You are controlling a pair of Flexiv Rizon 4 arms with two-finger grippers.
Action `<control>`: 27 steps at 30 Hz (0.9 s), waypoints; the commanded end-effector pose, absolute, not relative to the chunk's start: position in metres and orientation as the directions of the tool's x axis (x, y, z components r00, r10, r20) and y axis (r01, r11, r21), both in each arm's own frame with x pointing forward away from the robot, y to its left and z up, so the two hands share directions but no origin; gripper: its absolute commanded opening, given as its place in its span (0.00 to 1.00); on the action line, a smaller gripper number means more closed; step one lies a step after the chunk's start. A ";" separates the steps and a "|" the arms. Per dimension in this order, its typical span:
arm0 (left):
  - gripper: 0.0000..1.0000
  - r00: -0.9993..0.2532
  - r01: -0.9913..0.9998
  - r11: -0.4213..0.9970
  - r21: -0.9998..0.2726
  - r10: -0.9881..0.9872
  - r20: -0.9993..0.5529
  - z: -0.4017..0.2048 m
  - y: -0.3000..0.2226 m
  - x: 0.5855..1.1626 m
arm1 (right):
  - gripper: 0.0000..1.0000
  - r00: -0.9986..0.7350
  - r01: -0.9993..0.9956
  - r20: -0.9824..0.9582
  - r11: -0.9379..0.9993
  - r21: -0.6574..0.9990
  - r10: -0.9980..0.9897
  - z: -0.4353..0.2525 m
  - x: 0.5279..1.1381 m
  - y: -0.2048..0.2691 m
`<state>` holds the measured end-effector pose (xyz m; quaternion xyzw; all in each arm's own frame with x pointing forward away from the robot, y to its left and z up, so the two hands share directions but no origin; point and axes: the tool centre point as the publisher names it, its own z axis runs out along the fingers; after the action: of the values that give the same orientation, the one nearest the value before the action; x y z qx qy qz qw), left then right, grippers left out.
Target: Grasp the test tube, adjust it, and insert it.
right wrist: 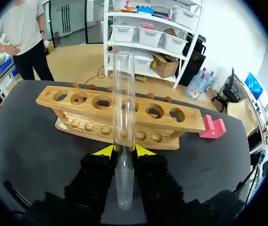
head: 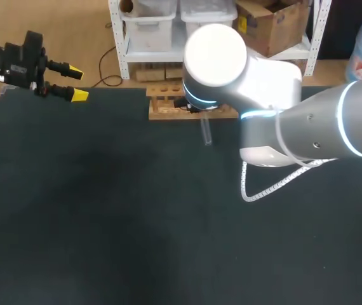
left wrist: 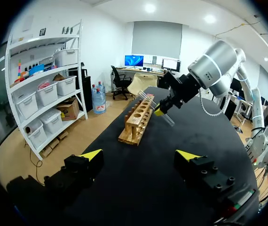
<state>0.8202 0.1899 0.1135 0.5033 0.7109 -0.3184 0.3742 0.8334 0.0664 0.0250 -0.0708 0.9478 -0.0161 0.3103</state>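
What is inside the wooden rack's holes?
Nothing visible: holes in the wooden rack look empty. The test tube in the right claw partly covers one middle hole.

no legible text, no readable labels, numbers or signs in any view

The left gripper (head: pixel 76 83) hangs at the side, fingers spread wide. The right arm (head: pixel 333 121) extends to the middle, its right gripper (right wrist: pixel 124 150) pinching the test tube (right wrist: pixel 123 84).

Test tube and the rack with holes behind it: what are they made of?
The test tube looks like clear glass or plastic, smooth and glossy: the rack shows through it. The rack looks like pale unpainted wood, with visible grain.
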 end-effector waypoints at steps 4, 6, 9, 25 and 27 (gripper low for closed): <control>1.00 -0.212 0.954 0.289 -0.075 0.477 -0.853 0.113 0.190 0.821 | 0.00 -0.802 -0.116 -0.581 0.990 -0.076 -0.139 0.024 0.833 0.064; 1.00 -0.212 0.954 0.289 -0.075 0.477 -0.853 0.113 0.190 0.821 | 0.00 -0.801 -0.112 -0.584 0.991 -0.076 -0.135 0.027 0.831 0.062; 1.00 -0.212 0.954 0.289 -0.075 0.477 -0.853 0.113 0.190 0.821 | 0.00 -0.796 -0.105 -0.592 0.992 -0.069 -0.125 0.030 0.826 0.059; 1.00 -0.212 0.954 0.289 -0.075 0.477 -0.853 0.113 0.190 0.821 | 0.00 -0.649 -0.075 -0.760 0.997 0.010 -0.042 0.078 0.793 0.024; 1.00 -0.212 0.954 0.289 -0.075 0.477 -0.853 0.113 0.190 0.821 | 0.00 -0.628 -0.085 -0.777 0.996 0.012 -0.044 0.084 0.791 0.022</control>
<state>0.8202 0.1899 0.1135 0.5033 0.7109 -0.3184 0.3742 0.8103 0.0340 0.0721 -0.0354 0.9311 0.0141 0.3628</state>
